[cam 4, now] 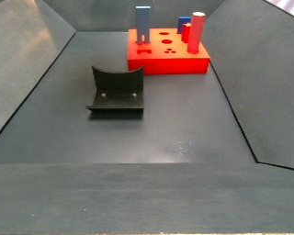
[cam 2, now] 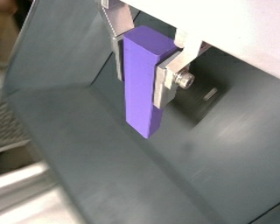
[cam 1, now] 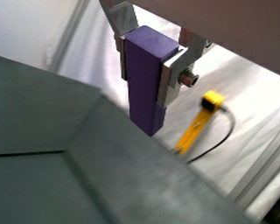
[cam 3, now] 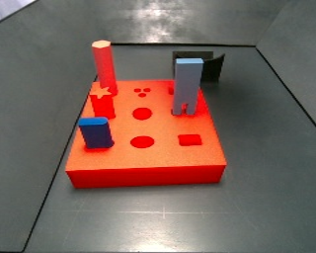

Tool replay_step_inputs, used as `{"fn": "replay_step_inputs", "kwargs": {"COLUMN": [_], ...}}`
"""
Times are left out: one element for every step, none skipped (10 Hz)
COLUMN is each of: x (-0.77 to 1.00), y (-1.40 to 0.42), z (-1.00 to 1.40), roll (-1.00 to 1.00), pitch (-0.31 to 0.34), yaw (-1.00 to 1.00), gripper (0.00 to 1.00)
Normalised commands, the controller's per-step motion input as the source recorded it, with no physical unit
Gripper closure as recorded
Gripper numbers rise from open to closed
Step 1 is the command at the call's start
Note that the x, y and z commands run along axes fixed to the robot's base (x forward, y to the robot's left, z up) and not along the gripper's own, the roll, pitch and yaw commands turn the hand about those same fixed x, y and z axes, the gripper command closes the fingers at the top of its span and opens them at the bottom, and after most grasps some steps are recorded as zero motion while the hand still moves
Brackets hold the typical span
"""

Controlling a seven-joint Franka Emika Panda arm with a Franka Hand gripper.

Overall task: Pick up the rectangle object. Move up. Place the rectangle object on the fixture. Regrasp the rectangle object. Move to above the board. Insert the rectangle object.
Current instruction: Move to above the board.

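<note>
Rectangle object: you have the purple bar point(cam 1: 147, 80) clamped between the silver fingers point(cam 1: 178, 74), hanging long-end down; both wrist views show it so.
Hand: the hand point(cam 2: 149, 66) is closed on the bar's upper part and sits high — neither side view catches it, so you cannot place it over the floor from those.
Step in hand: I judge this the lift after the pick, or the carry toward the fixture; the fixture stands empty in both side views.
Next move: bring the bar over the fixture point(cam 4: 117, 90) and lower it into the open angled front, keeping the bar plumb so that it seats before you let go.
Fixture and board: the fixture stands just behind the board point(cam 3: 145, 163) in a side view, near it yet seemingly apart from it, though the gap is hard to read.
On the board: a tall red peg point(cam 3: 103, 65), a grey-blue two-legged block point(cam 3: 186, 86) and a short blue block point(cam 3: 95, 132) stand up — the tall two are what to clear on the way.
Beyond the bin: a yellow cable plug point(cam 1: 196, 125) lies outside the wall, out of your path.
</note>
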Motion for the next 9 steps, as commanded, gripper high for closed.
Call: {"fn": "replay_step_inputs", "kwargs": {"x": [-0.35,-0.35,-0.36,-0.37,-0.38,-0.38,-0.40,-0.41,-0.44], "y": [-1.00,-1.00,-1.00,-1.00,-1.00,-1.00,-1.00,-1.00,-1.00], "z": [0.12,0.11,0.11,0.12,0.11,0.11,0.11,0.11,0.11], "roll": [-1.00,-1.00,-1.00,-1.00,-1.00,-1.00,-1.00,-1.00,-0.87], "pitch": [-0.086,-0.091,-0.091,-0.083,-0.079,-0.077,-0.077,-0.083,-0.081], "yaw": [-0.12,-0.12,-0.13,-0.14,-0.14,-0.14,-0.14,-0.14,-0.12], "gripper": [1.00,1.00,1.00,1.00,1.00,1.00,1.00,1.00,1.00]}}
